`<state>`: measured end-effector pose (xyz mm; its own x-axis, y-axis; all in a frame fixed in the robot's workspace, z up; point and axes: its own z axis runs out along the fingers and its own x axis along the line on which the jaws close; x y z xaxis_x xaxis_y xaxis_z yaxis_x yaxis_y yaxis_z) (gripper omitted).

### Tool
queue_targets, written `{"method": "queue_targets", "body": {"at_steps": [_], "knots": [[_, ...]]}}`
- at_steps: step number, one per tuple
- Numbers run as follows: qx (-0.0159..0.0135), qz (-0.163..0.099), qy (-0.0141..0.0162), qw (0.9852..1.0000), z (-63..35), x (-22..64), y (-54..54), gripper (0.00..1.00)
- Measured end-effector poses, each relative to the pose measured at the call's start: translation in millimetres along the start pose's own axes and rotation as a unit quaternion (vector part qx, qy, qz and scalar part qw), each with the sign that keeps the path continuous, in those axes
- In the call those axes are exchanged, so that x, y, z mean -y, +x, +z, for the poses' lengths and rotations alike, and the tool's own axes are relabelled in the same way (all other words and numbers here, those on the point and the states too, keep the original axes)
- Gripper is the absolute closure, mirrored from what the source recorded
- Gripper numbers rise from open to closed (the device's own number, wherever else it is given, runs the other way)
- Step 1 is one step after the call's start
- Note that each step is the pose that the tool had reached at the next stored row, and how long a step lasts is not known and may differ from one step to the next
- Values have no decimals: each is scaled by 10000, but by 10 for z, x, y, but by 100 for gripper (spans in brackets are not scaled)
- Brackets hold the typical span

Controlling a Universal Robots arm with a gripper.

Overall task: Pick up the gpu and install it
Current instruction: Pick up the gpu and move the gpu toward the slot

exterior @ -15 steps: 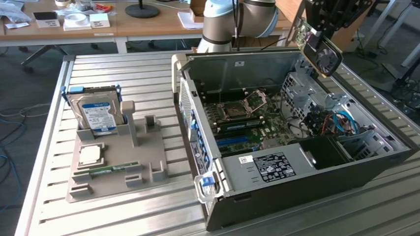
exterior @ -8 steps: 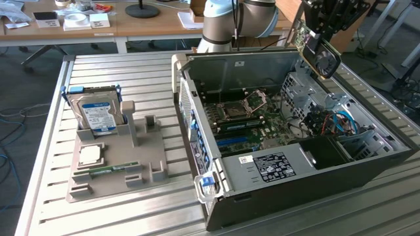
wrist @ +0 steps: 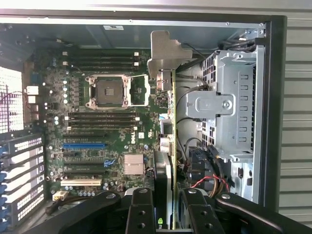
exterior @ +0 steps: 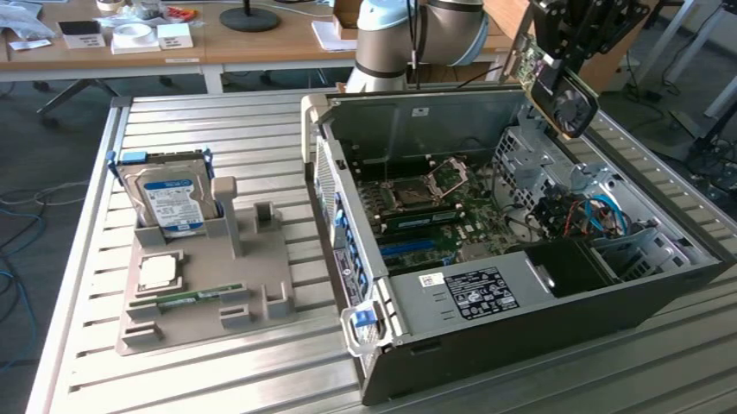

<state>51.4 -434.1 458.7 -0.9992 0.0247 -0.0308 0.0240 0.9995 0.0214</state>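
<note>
My gripper (exterior: 567,47) hangs over the far right corner of the open computer case (exterior: 519,293), shut on the gpu (exterior: 567,97). The card dangles below the fingers with its black round fan facing the exterior camera. In the wrist view the gpu (wrist: 168,146) appears edge-on between my two black fingers (wrist: 140,212), its silver bracket (wrist: 165,51) at the far end. It is held in the air above the motherboard (wrist: 97,122), over the strip between the board and the drive cage. The blue slot (wrist: 83,145) and the other expansion slots stand bare.
A grey fixture (exterior: 202,293) at the exterior view's left holds the blue-labelled hard drive (exterior: 171,200), a CPU (exterior: 158,273) and a RAM stick (exterior: 185,300). Inside the case are a silver drive cage (wrist: 226,102), loose cables (wrist: 209,183) and a black power supply (exterior: 484,289).
</note>
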Motion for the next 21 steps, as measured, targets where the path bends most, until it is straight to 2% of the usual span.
{"method": "queue_targets", "body": {"at_steps": [21], "knots": [[0,1,1,10000,364,6,11,73]]}}
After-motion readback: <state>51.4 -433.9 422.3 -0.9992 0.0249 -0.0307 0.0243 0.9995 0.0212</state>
